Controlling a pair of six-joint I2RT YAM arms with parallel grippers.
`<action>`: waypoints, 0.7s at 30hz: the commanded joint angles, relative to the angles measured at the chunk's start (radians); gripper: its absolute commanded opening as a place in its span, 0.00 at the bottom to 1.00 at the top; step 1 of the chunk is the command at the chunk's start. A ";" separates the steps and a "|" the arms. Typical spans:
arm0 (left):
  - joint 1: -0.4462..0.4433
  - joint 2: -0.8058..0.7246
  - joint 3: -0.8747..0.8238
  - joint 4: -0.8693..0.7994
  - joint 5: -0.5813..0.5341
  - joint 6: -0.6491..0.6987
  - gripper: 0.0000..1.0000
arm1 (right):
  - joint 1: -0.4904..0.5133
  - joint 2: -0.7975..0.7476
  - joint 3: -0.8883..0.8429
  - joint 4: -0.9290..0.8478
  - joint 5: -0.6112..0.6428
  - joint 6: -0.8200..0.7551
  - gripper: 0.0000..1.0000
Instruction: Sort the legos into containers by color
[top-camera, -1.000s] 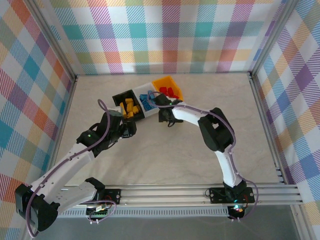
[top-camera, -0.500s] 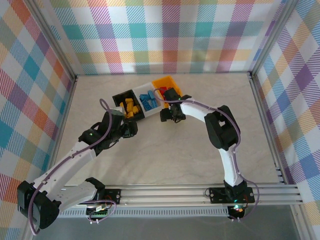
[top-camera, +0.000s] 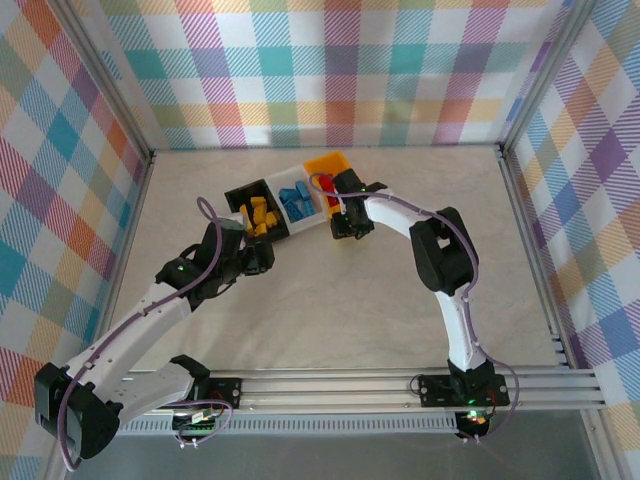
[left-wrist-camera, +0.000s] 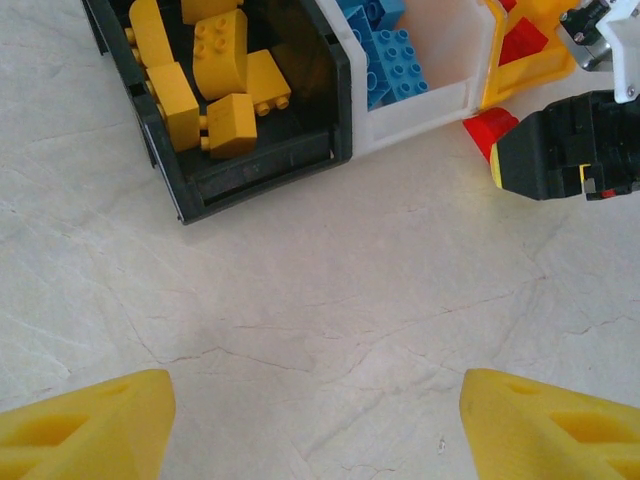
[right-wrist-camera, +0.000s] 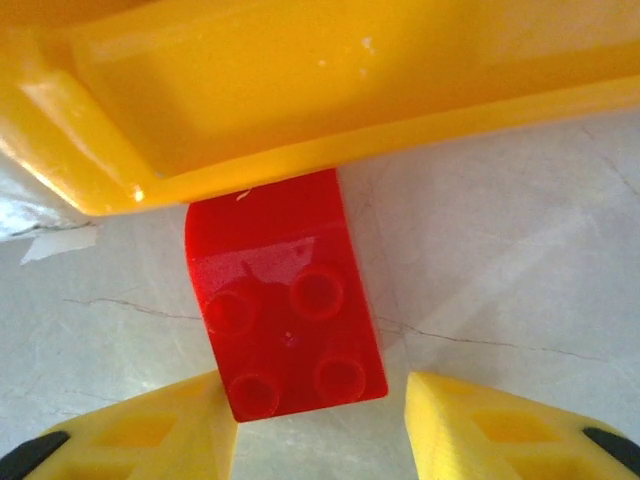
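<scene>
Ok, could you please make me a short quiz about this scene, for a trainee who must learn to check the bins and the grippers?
1. True or false: the red brick lies inside the orange bin.
2. What colour are the bricks in the black bin? A) blue B) yellow C) red
3. Fill in: the fingers of the left gripper stand ____, with nothing between them.

Key
1. False: it lies on the table, just in front of that bin, between the fingers of the right gripper.
2. B, yellow.
3. Open.
</scene>
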 joint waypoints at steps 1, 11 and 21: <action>0.017 -0.004 -0.019 -0.008 0.015 -0.015 0.76 | 0.017 0.054 0.033 0.112 -0.035 -0.054 0.59; 0.040 -0.014 -0.024 -0.010 0.040 -0.015 0.76 | 0.015 0.097 0.137 0.072 0.031 -0.159 0.63; 0.068 -0.018 -0.035 -0.006 0.069 -0.020 0.76 | 0.014 0.063 0.063 0.090 0.022 -0.111 0.50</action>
